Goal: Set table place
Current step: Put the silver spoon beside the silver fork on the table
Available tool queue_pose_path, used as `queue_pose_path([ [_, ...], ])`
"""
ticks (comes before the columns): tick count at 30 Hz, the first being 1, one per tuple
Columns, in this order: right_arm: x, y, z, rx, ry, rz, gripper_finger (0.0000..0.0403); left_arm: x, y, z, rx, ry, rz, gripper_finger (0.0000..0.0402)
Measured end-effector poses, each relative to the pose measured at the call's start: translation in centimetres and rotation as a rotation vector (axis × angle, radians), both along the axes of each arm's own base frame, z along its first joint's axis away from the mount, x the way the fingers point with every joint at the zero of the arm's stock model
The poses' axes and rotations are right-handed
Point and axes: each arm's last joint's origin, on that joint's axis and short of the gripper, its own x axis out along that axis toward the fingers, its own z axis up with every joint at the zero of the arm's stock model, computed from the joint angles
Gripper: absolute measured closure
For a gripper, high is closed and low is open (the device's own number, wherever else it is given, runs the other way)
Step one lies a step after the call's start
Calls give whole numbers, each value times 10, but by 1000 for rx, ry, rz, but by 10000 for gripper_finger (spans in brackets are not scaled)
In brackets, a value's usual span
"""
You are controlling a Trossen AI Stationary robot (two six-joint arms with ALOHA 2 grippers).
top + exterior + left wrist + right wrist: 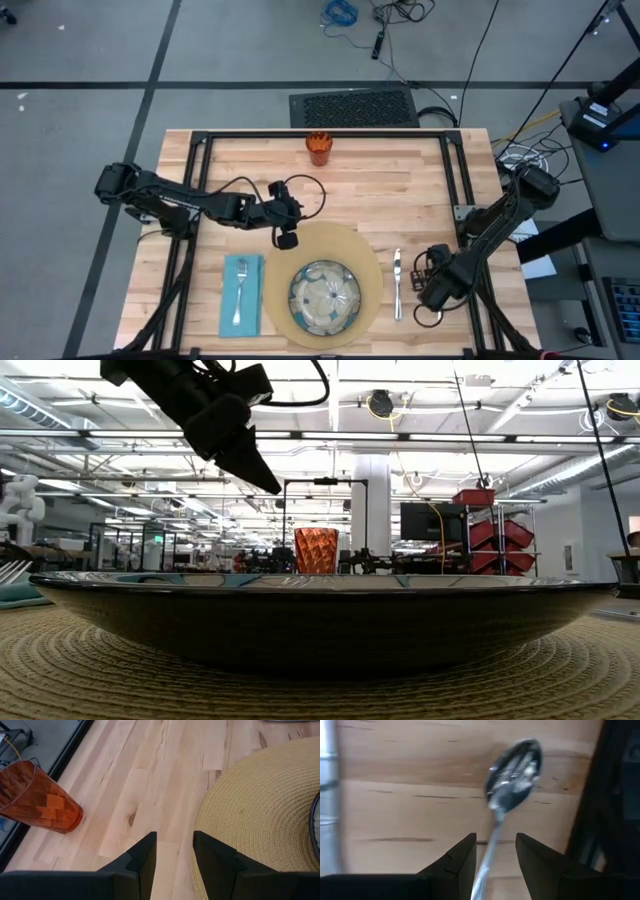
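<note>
Dish: sitting on the round tan mat at the counter's near edge
Napkin: lying just left of the mat, carrying the fork
Knife: lying just right of the mat
Right gripper: hanging right of the knife, jaws standing apart above the spoon
Left gripper: hovering at the mat's far left edge, jaws standing apart and holding nothing
Cup: standing upright beyond the mat, near the counter's far edge

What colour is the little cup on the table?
Orange: the cup has a faceted, see-through orange look, best seen in the left wrist view.
</note>
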Motion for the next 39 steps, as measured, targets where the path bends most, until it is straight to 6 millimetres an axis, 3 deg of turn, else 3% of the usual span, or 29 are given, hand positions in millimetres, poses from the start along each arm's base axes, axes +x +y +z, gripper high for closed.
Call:
queue_pose_path([
  [10, -2, 5, -6, 47, -14, 18, 273, 0, 0, 0, -4, -6, 1, 284],
  [18, -10, 6, -23, 77, -35, 29, 275, 1, 0, 1, -18, -18, 9, 284],
  [22, -12, 3, -27, 66, -25, 29, 303, 0, 0, 0, -21, -14, 12, 284],
  [29, -12, 4, -29, 83, -37, 44, 392, 0, 0, 1, -21, -14, 13, 284],
  [34, -9, 5, -31, 88, -38, 43, 396, 0, 0, 0, -21, -14, 13, 284],
  [39, 7, 4, -38, 137, -51, -13, 400, 0, 0, 1, -21, -15, 13, 284],
])
